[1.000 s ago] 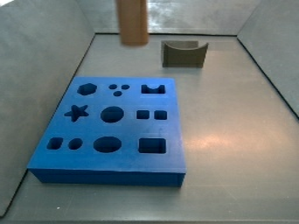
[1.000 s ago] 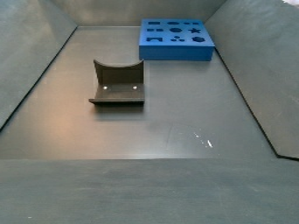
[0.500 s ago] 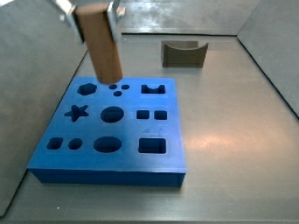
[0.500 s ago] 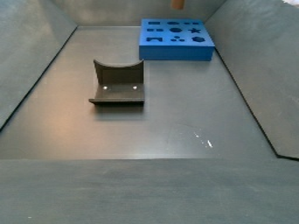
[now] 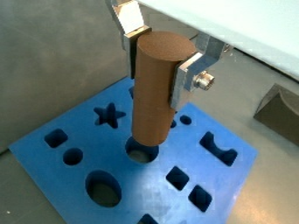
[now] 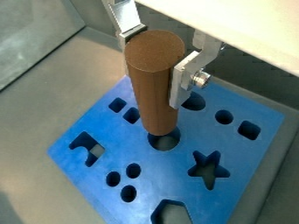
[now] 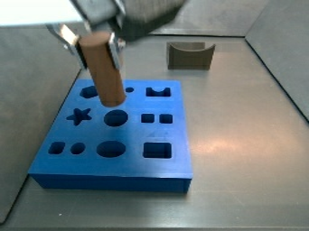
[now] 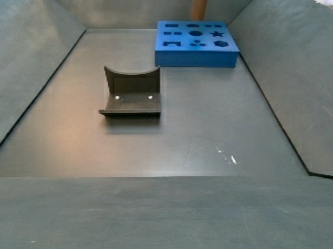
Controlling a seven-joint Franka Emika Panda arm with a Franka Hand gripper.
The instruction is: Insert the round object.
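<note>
My gripper (image 7: 97, 38) is shut on the round object (image 7: 104, 70), a tall tan-brown wooden peg, gripped near its top. The peg hangs slightly tilted over the blue board (image 7: 133, 133), its lower end just above the board's middle round hole (image 7: 116, 117). In both wrist views the peg (image 5: 156, 92) (image 6: 152, 83) sits between the silver fingers (image 5: 187, 74) (image 6: 184, 74), its bottom over the round hole (image 5: 142, 150) (image 6: 162, 140). Whether the tip has entered the hole I cannot tell. The board also shows far back in a side view (image 8: 196, 44); the gripper is out of that view.
A dark grey U-shaped block (image 7: 190, 54) (image 8: 130, 92) stands on the grey floor behind the board. The board (image 5: 146, 188) (image 6: 107, 137) has several other holes, including a star (image 7: 81, 115) and squares. Grey walls enclose the floor.
The gripper carried the peg from the back of the bin leftward over the board, then lower and toward the middle round hole.
</note>
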